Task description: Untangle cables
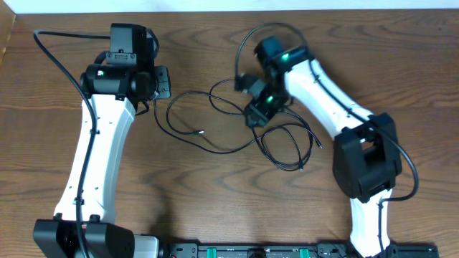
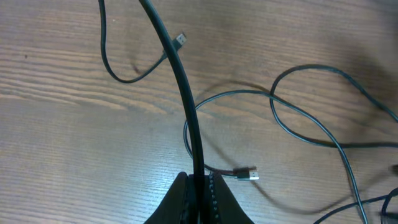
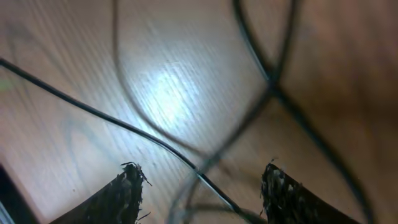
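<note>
Thin dark cables (image 1: 215,147) lie in tangled loops on the wooden table between the two arms. My left gripper (image 1: 162,82) is at the tangle's left end. In the left wrist view it (image 2: 198,178) is shut on a black cable (image 2: 186,99) that rises from the jaws and curves away. A small plug (image 2: 249,175) lies just right of the fingers, and another plug (image 2: 181,40) lies farther off. My right gripper (image 1: 256,115) hovers low over the middle of the tangle. Its jaws (image 3: 200,179) stand open, with crossing cable strands (image 3: 155,140) on the table between the fingertips, ungripped.
More cable loops (image 1: 287,147) spread to the right, ending in plugs (image 1: 319,145) close to the right arm's elbow. The left arm's own thick black lead (image 1: 64,68) arcs over the table's left side. The table's far edge (image 1: 215,7) lies beyond both grippers.
</note>
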`<move>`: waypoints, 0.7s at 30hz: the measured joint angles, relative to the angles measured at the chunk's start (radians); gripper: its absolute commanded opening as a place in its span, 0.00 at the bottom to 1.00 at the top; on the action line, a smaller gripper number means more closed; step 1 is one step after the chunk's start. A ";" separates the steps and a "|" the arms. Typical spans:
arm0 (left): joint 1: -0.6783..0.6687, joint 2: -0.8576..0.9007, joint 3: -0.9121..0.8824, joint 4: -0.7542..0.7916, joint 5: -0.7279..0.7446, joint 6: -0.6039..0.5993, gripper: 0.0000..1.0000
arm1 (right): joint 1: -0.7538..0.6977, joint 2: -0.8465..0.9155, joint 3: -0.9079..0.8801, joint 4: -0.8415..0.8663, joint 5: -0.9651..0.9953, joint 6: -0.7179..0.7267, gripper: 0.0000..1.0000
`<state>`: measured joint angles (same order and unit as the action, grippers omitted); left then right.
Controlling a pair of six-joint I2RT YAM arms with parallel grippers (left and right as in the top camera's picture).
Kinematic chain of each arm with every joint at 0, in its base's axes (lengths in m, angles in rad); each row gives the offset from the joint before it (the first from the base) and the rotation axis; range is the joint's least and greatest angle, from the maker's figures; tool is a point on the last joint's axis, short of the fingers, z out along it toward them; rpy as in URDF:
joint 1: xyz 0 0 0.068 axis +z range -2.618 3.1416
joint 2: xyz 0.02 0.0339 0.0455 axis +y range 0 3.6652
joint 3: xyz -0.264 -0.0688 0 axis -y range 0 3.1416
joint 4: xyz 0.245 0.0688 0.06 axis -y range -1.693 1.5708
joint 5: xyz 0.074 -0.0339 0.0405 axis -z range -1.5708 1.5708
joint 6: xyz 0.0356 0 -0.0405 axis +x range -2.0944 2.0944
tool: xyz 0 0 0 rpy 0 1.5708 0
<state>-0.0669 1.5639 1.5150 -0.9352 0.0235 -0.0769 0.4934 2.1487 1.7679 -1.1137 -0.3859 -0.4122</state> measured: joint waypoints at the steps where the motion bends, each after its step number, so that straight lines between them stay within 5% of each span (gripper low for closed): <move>1: 0.000 0.000 0.000 -0.001 0.000 0.000 0.07 | 0.016 0.000 -0.022 0.023 0.000 0.008 0.59; 7: 0.000 0.000 0.000 -0.006 0.000 0.000 0.07 | 0.080 0.005 -0.130 0.173 0.032 0.130 0.57; 21: 0.000 0.000 0.000 -0.029 0.000 0.000 0.07 | 0.084 0.005 -0.171 0.195 0.252 0.232 0.52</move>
<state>-0.0669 1.5639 1.5150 -0.9642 0.0231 -0.0769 0.5777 2.1536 1.5974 -0.9188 -0.1341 -0.1802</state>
